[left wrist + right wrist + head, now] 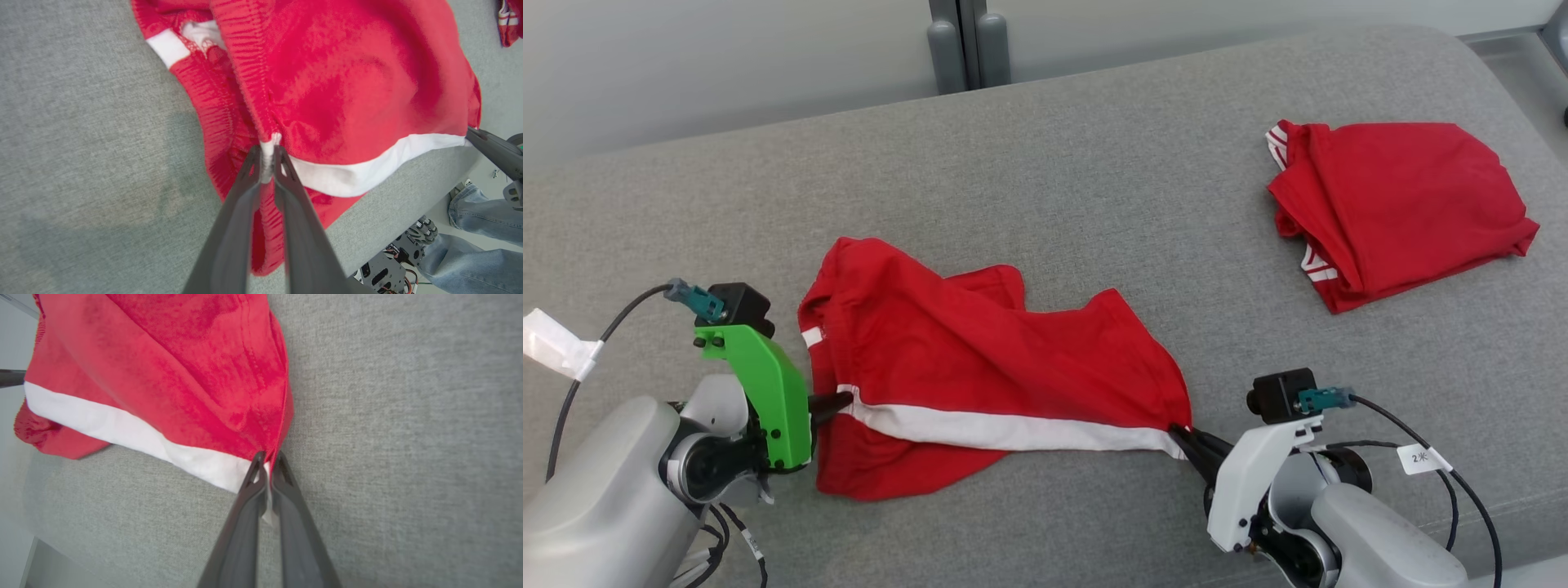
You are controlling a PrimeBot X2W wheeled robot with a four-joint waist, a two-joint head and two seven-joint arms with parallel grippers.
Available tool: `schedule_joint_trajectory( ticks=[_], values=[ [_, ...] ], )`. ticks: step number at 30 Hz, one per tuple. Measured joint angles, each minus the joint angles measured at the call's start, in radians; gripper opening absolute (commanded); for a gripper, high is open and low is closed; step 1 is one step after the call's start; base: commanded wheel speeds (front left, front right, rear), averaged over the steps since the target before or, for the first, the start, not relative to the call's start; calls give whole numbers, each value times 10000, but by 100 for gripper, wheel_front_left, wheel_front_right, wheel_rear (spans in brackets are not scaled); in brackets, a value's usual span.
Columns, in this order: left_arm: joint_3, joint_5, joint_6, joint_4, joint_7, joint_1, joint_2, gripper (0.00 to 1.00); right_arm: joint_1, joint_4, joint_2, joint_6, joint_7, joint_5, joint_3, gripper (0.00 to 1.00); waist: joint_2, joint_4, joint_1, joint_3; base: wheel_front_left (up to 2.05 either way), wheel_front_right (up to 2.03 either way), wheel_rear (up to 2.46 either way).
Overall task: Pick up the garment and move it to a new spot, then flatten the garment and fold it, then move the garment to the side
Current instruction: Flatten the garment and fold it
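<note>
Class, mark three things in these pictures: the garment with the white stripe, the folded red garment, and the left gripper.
Striped garment [980,359]: head view, middle of its red cloth.
Folded garment [1405,204]: head view, centre of its top layer.
Left gripper [267,157]: left wrist view, between its fingertips.

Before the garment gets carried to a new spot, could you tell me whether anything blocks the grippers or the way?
Nothing visible does. The left gripper and right gripper are shut on opposite ends of the garment. Only a folded red cloth lies apart, far right on the grey cushion.
</note>
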Motion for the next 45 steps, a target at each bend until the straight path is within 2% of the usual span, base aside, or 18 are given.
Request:
schedule_joint_trajectory(
  ticks=[7,12,17,22,25,29,34,38,45],
  values=[
    [-387,-531,0,-715,-359,-25,481,0,143,-608,-240,-2,-334,953,96,0,0,128,0,-375,0,0,0],
    [-52,-1277,0,-1657,-742,-135,1032,0,200,-1607,-786,-4,-324,2017,-151,0,0,296,0,-608,0,0,0],
    [418,-1778,0,-2784,-1101,-346,1751,0,-19,-2782,-1151,-6,180,3463,-721,0,0,456,0,-537,0,0,0],
    [748,-1622,0,-3243,-1620,-1067,2044,0,-1142,-3246,-1505,-8,805,4529,-1411,0,0,535,0,-37,0,0,0],
    [786,-1089,0,-2987,-2073,-1908,1770,0,-2299,-2986,-1482,-8,1179,4870,-1712,0,0,591,0,417,0,0,0],
    [867,-606,-2,-2336,-2805,-3271,978,0,-4228,-1856,-1106,-8,1191,4753,-2105,0,0,689,0,1123,0,0,0],
    [1112,-456,-2,-869,-2884,-5347,372,0,-7212,-347,-224,-8,945,4614,-2629,0,0,799,1,2096,0,0,0],
    [1476,-759,12,211,-2493,-7079,-127,0,-9357,422,178,-8,453,4617,-3049,0,0,882,1,2804,0,0,0],
    [1870,-489,2,963,-3381,-9324,-422,0,-11668,761,46,-8,-702,4426,-3294,0,0,1040,2,3614,0,0,0]
  ],
)
